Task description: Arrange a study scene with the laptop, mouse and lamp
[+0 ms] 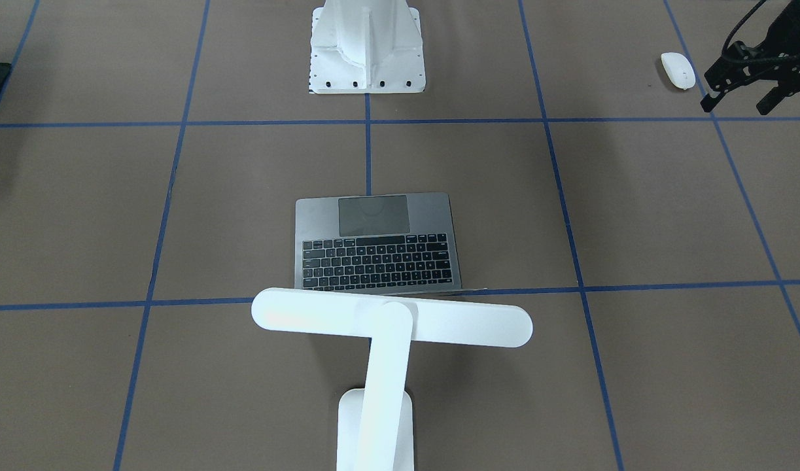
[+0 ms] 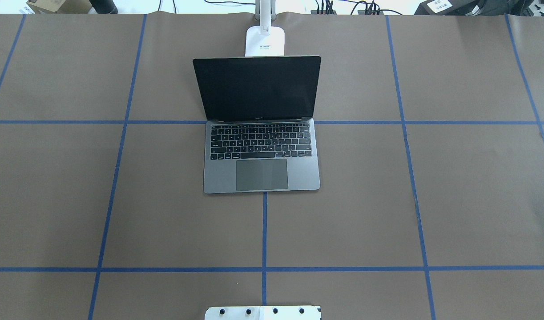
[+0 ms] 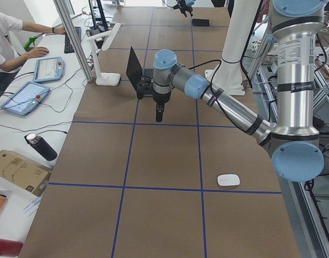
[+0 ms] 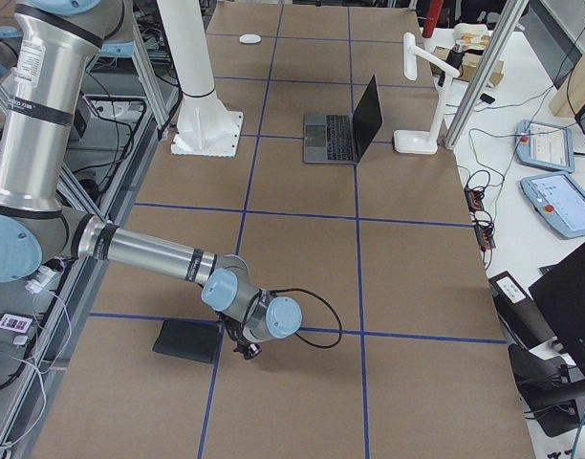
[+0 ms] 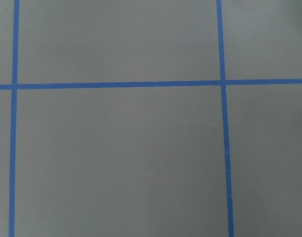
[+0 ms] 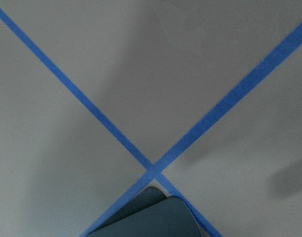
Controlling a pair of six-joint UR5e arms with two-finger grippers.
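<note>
The laptop (image 2: 260, 133) stands open in the middle of the table with its dark screen up, also seen in the front view (image 1: 377, 242). Behind it is the white lamp (image 1: 390, 327), its bar head across the laptop's back edge and its base (image 2: 265, 41) on the table. The white mouse (image 1: 676, 70) lies alone far off on my left side (image 3: 228, 180). My left gripper (image 1: 740, 99) hangs beside the mouse, apart from it, open and empty. My right gripper (image 4: 249, 346) hovers low at the table's right end; it is open.
A black square mat (image 4: 187, 341) lies flat right next to my right gripper; its corner (image 6: 151, 219) shows in the right wrist view. The white bolted pedestal (image 1: 367, 46) stands at the robot's side. Operators' desks with tablets (image 3: 24, 97) border the far side.
</note>
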